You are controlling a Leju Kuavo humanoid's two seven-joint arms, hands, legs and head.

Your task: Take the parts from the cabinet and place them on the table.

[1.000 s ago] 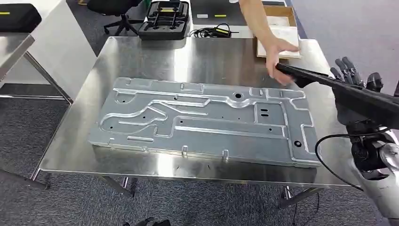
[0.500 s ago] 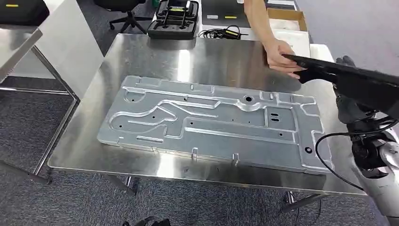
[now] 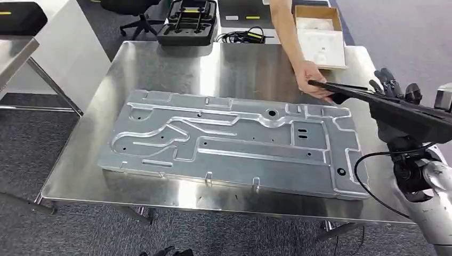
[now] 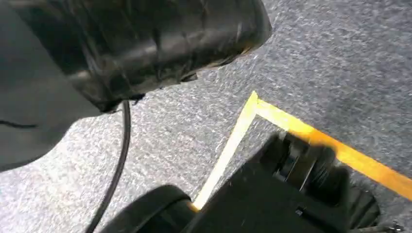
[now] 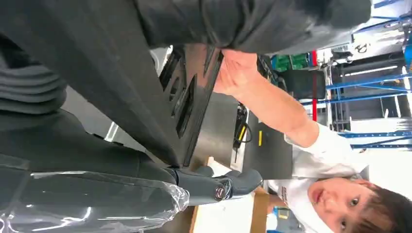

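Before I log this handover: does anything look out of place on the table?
No. A person's hand grips the far tip of the black part by the open right hand above the table. The metal panel lies flat.

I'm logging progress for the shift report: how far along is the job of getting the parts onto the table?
Done: one large stamped metal panel lies flat on the steel table. In hand: nothing yet; a person's hand grips the far end of a long black part by the open right hand, above the table's right edge. Left: setting that black part down. The cabinet isn't visible, so remaining parts are unknown.
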